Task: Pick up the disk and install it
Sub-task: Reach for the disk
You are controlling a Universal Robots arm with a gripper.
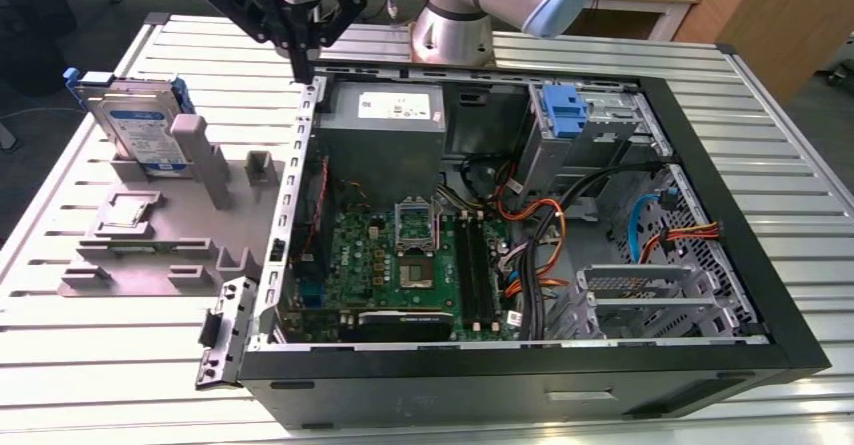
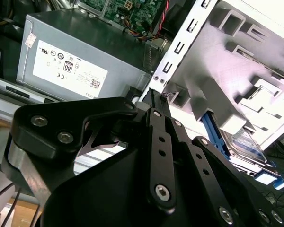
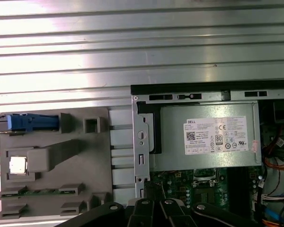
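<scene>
End effector (image 1: 304, 65) hangs well apart from the disk (image 1: 134, 127), upright on edge.

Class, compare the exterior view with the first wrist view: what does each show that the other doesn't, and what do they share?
Exterior view: the disk showing its labelled face, the silver arm, the blue bracket and the drive cage inside the case. First wrist view: the disk edge-on from above, under its blue rail. Shared: the disk standing in the grey fixture, the power supply, the motherboard, the gripper.
</scene>
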